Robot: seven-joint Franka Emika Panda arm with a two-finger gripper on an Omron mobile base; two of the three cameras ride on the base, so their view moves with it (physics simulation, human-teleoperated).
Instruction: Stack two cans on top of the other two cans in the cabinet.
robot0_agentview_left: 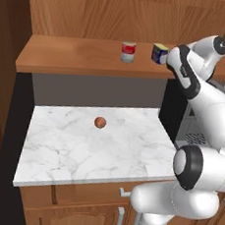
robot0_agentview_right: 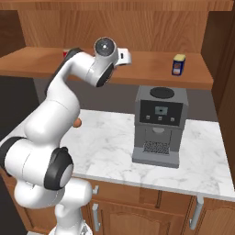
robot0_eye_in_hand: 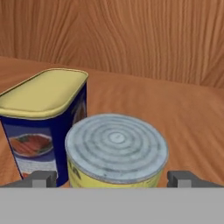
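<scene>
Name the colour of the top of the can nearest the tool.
Silver-grey with concentric rings, on the can; clearest in the hand view.

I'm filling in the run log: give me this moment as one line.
phase: grasp approach | gripper: open, fingertips either side of silver-topped can | beside it: blue can | cabinet shelf | nothing stacked yet

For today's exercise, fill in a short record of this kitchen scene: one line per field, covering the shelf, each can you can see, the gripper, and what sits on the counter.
shelf: brown wooden cabinet, cans standing on its plank
red-and-white can: upright, alone, left of the arm
blue can: yellow top, beside the gripper
silver-topped can: yellowish label, between the fingertips
far blue can: alone at the right end
gripper: open, straddling the silver-topped can
stacking: none yet
counter: white marble, holds a small orange-brown ball and a coffee machine
</scene>
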